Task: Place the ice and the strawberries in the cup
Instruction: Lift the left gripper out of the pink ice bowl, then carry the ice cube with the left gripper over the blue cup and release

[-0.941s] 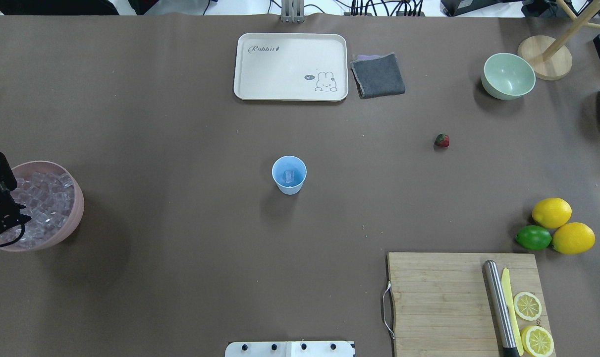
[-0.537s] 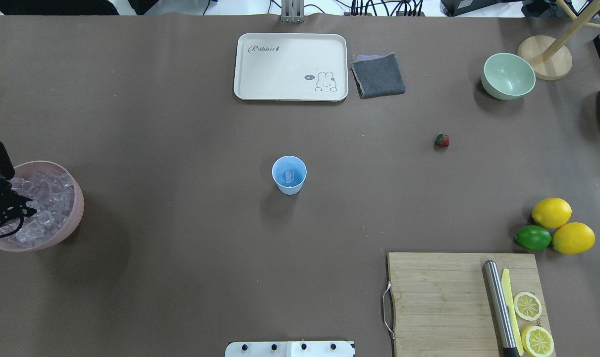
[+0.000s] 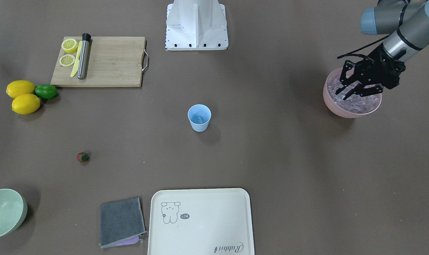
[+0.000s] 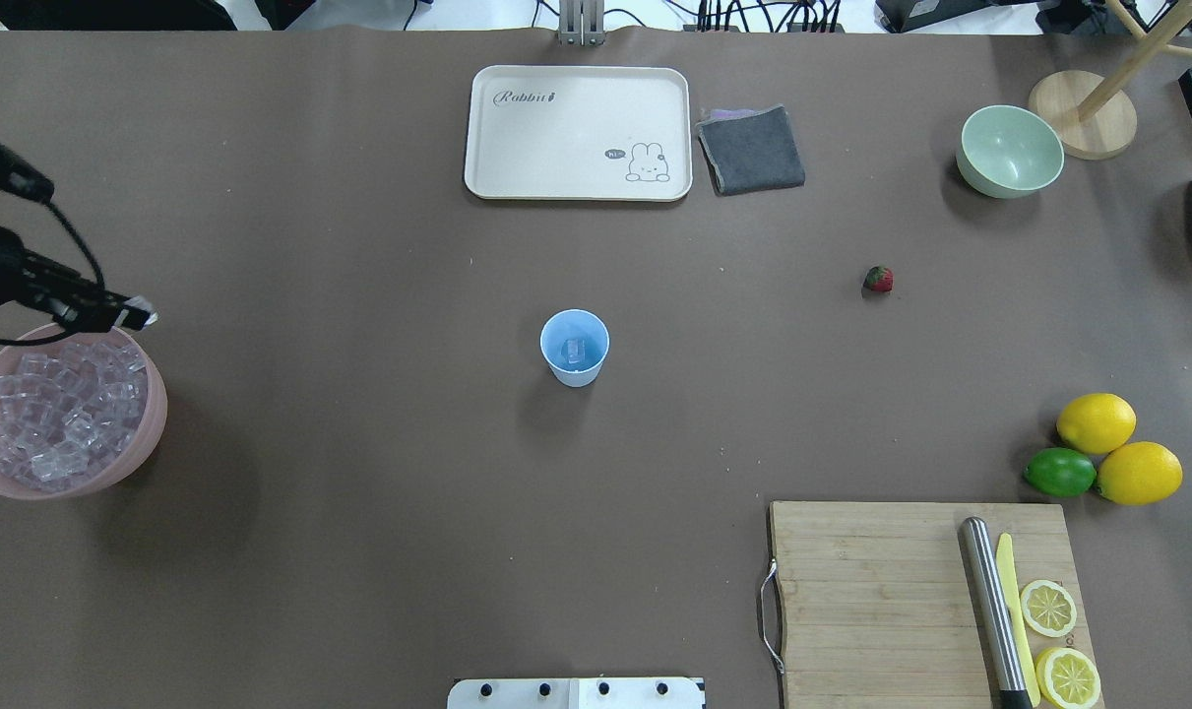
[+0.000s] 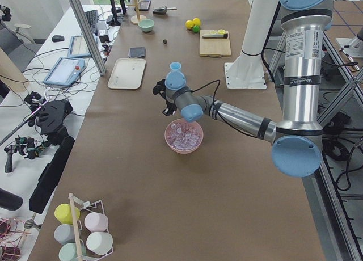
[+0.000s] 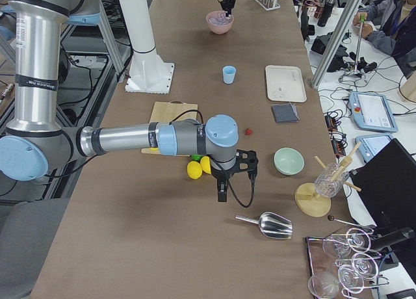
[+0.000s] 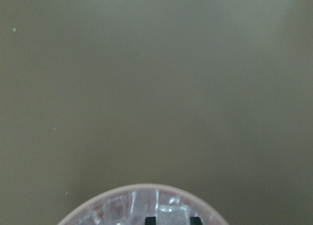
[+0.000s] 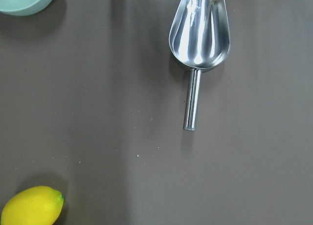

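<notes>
The light blue cup (image 4: 574, 347) stands mid-table with one ice cube (image 4: 575, 349) inside it. A pink bowl (image 4: 155, 425) heaped with ice (image 4: 59, 418) sits at the left edge. My left gripper (image 4: 141, 317) hovers above the bowl's far rim, shut on a clear ice cube. In the left wrist view that cube (image 7: 172, 216) sits between the two fingertips (image 7: 150, 219). A small red strawberry (image 4: 878, 279) lies alone on the table, right of the cup. My right gripper (image 6: 221, 192) shows only in the exterior right view, near the lemons; it is open.
A cream tray (image 4: 576, 133), a grey cloth (image 4: 751, 148) and a pale green bowl (image 4: 1009, 150) line the far side. Two lemons (image 4: 1096, 421) and a lime (image 4: 1059, 472) lie beside a cutting board (image 4: 871, 601). A metal scoop (image 8: 199, 39) lies under the right wrist.
My left gripper has risen out of the pink bowl and moved toward the far side, now carrying an ice cube. The cup and strawberry have not moved.
</notes>
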{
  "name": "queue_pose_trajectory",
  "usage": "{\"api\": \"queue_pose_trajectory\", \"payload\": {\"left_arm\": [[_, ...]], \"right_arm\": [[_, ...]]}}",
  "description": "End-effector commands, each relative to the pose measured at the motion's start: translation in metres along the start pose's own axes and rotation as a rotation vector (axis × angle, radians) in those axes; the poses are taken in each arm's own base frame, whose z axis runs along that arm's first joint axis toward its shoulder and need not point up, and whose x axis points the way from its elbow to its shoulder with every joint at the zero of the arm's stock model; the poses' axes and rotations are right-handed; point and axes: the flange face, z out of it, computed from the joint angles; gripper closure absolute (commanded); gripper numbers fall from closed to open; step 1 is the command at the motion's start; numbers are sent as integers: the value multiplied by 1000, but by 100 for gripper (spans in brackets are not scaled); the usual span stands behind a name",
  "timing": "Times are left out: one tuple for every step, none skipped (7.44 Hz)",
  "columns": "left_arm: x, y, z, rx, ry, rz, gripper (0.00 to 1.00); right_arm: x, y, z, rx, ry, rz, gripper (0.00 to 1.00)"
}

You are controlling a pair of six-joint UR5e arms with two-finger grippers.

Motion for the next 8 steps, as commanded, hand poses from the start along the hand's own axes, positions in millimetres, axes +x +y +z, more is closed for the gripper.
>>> {"api": "queue_pose_trajectory", "payload": {"left_arm": [[74, -66, 5, 59, 98, -369, 100], [108, -87, 16, 103, 109, -572, 100], [149, -89, 52, 136, 102, -667, 100], [201, -84, 98, 172, 91, -724, 100], [244, -88, 134, 231, 86, -784, 100], [279, -103, 167, 280, 88, -863, 100], [304, -110, 182, 301, 96, -888, 100], [314, -113, 190, 327, 97, -933, 100]], "right_arm": [[0, 0, 0, 0, 1, 0, 0], [0, 0, 0, 0, 1, 0, 0], [0, 0, 0, 0, 1, 0, 0], [0, 0, 0, 0, 1, 0, 0], [0, 0, 0, 0, -1, 0, 0], [0, 0, 0, 0, -1, 0, 0], [0, 0, 0, -1, -1, 1, 0], [0, 0, 0, -1, -1, 1, 0]]}}
